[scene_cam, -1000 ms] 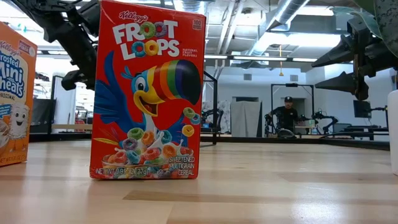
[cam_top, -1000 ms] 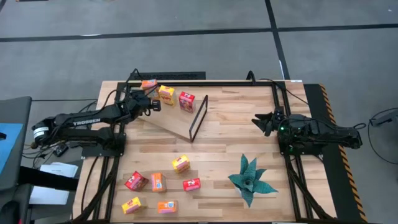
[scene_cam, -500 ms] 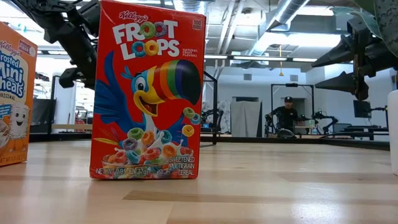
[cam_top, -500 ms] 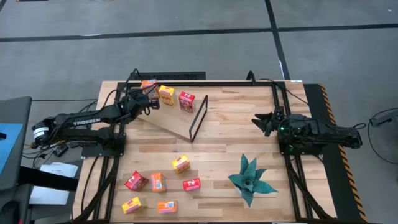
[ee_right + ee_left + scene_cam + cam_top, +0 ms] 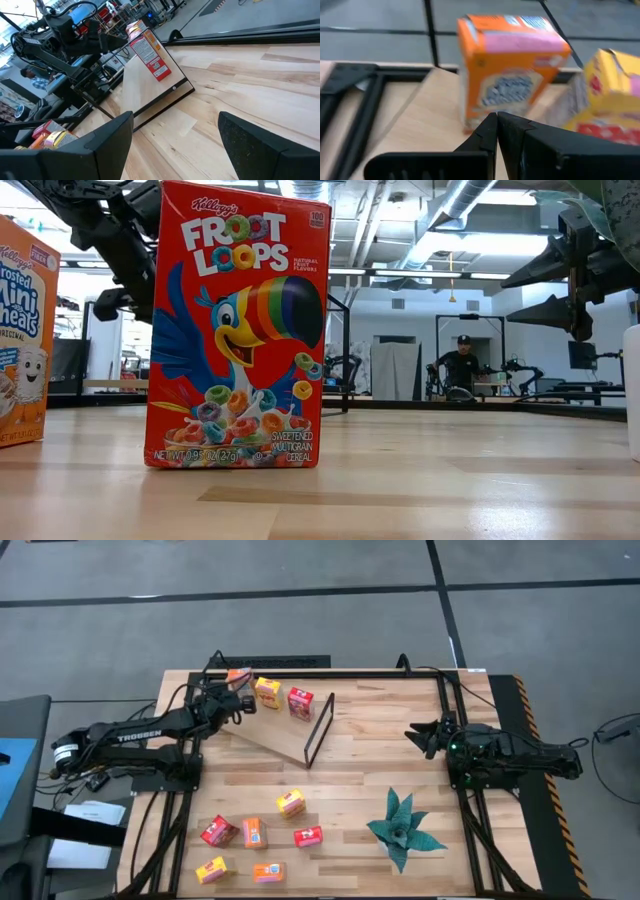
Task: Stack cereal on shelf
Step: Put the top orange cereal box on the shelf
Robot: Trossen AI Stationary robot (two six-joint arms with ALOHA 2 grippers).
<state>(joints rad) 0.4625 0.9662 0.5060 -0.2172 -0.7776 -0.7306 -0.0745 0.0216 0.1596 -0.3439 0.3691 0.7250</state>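
You have three cereal boxes (image 5: 268, 692) on the shelf (image 5: 280, 730) and six (image 5: 255, 832) on the counter (image 5: 380, 740). Left gripper (image 5: 252, 708) is closed empty by the orange box (image 5: 507, 65); right gripper (image 5: 412, 734) stands wide.

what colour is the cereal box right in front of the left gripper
Orange, with a pink top band and a blue patch; the left wrist view shows this cereal box best, just beyond the shut left gripper.

Overhead, table-level, two wrist cameras
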